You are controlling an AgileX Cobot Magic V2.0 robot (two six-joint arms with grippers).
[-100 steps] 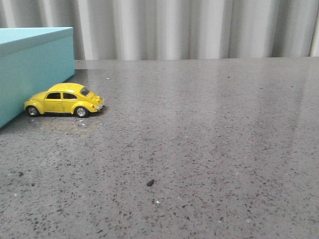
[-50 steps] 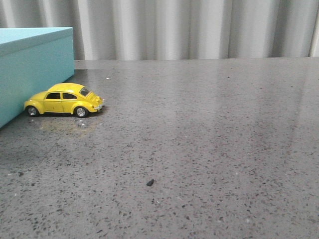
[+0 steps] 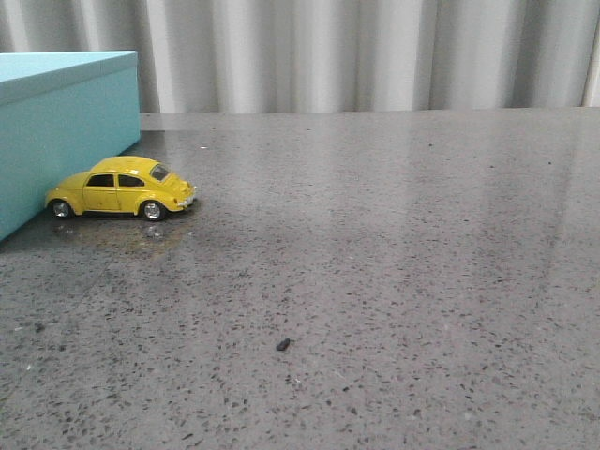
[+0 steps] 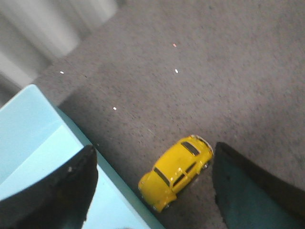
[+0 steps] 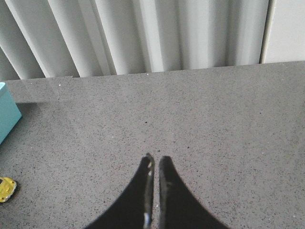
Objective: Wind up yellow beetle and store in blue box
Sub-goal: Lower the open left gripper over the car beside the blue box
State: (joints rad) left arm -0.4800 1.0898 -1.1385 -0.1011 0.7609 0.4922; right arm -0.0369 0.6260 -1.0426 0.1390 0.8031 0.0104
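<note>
so far nothing looks done: the yellow beetle [image 3: 121, 188] sits on the table [image 3: 375, 281] at the far left, just beside the blue box [image 3: 56, 131], whose lid looks closed. the left gripper [image 4: 155, 186] hangs released above the car, 1 finger over the box, while the right gripper [image 5: 154, 164] is clenched on nothing, well apart. winding, lifting and storing all remain.
</note>
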